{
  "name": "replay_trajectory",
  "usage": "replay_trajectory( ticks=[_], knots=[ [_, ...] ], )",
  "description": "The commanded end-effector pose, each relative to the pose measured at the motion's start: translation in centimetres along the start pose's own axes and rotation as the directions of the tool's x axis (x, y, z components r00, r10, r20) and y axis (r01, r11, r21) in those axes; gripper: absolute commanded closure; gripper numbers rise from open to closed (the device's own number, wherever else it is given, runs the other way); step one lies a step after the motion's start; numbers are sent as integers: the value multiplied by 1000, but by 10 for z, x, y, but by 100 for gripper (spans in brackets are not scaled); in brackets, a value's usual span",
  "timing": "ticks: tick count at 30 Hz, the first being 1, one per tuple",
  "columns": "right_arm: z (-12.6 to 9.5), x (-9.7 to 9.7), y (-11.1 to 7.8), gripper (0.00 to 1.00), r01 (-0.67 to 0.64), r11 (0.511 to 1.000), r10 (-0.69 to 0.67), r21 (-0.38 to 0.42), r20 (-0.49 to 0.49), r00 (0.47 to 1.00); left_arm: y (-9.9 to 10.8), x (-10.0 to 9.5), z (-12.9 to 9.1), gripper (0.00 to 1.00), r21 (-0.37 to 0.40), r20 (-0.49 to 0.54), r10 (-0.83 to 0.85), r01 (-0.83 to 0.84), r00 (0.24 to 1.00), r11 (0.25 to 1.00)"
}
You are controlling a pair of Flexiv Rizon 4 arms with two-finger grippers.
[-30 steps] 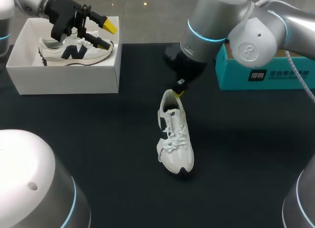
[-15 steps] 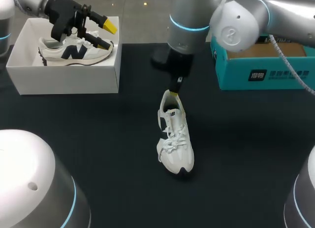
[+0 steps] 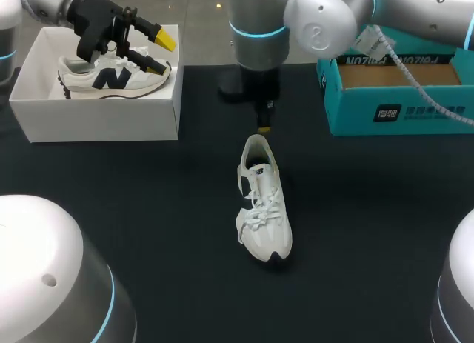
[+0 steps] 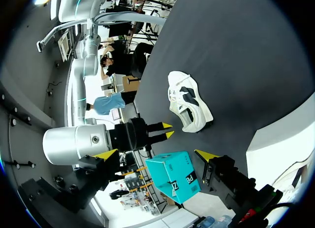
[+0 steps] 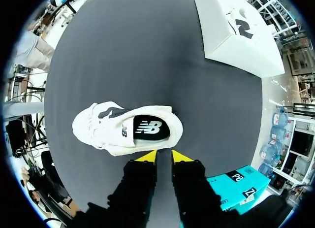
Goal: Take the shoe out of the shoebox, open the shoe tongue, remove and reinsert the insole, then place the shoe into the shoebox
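The white shoe stands upright in the middle of the dark tabletop, heel toward the far edge and toe toward the robot, with open surface on every side. The white shoebox sits at the far left with a second shoe inside. A teal box sits at the far right. The right claw hangs tips-down just behind the heel, fingers narrowly parted, gripping nothing. The left claw hovers over the shoebox, spread wide and released.

Bright, even overhead light (soft shadows, little glare).
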State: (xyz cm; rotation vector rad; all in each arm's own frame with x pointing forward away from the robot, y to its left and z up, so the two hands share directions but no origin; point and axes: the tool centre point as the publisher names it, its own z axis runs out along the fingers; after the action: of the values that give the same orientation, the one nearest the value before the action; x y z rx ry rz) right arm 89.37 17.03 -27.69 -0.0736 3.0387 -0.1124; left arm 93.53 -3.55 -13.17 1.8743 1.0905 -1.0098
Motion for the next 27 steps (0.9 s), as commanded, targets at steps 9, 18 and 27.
replay_trajectory(
  ticks=[9,18,27],
  knots=[
    [30,-13,21,0,-23,1000,23,14,13,1000,0,0,0,0,1,-2,1,-1,1000,1000],
    [52,-12,17,0,-67,998,67,-6,23,998,0,0,0,0,1,-2,1,-1,1000,1000],
    [78,-20,7,0,-79,997,79,-3,16,997,0,0,0,0,1,-2,1,-1,1000,1000]
  ],
)
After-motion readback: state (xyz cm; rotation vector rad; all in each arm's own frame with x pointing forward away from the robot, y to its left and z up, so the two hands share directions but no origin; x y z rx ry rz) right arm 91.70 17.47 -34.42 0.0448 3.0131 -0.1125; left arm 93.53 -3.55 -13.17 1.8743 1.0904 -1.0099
